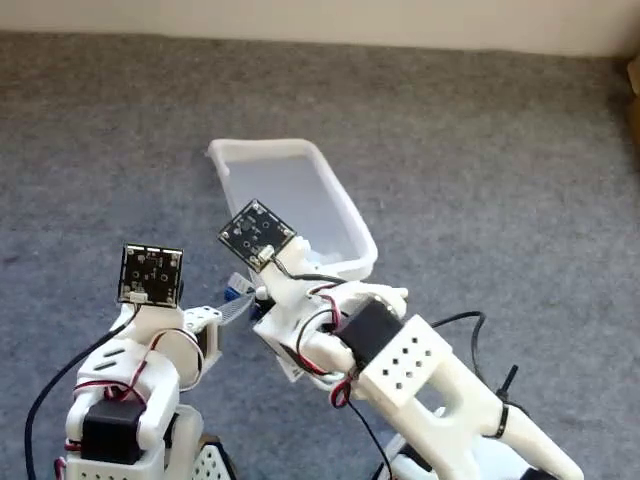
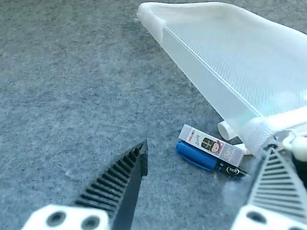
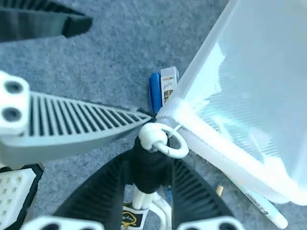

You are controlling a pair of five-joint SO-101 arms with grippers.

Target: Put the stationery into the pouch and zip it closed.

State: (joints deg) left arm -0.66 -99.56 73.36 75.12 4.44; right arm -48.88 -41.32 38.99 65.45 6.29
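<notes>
A translucent white pouch [image 1: 290,200] [image 2: 230,62] [image 3: 249,96] lies flat on the grey carpet. Beside its near corner, outside it, lie a small printed eraser [image 2: 211,145] [image 3: 169,84] and a blue pen [image 2: 204,160] [image 3: 154,91]. A white pen [image 3: 259,207] [image 2: 224,129] pokes out from under the pouch. My left gripper [image 2: 207,147] hovers open above the eraser and blue pen, one finger on each side. My right gripper [image 3: 151,160] is shut on the zipper pull [image 3: 165,139] [image 2: 296,143] at that corner.
Grey carpet [image 1: 480,150] stretches all around the pouch, with a pale wall strip [image 1: 320,15] at the far edge. The two arms stand close together at the near side, and the left fingers [image 3: 72,127] sit right beside the right gripper.
</notes>
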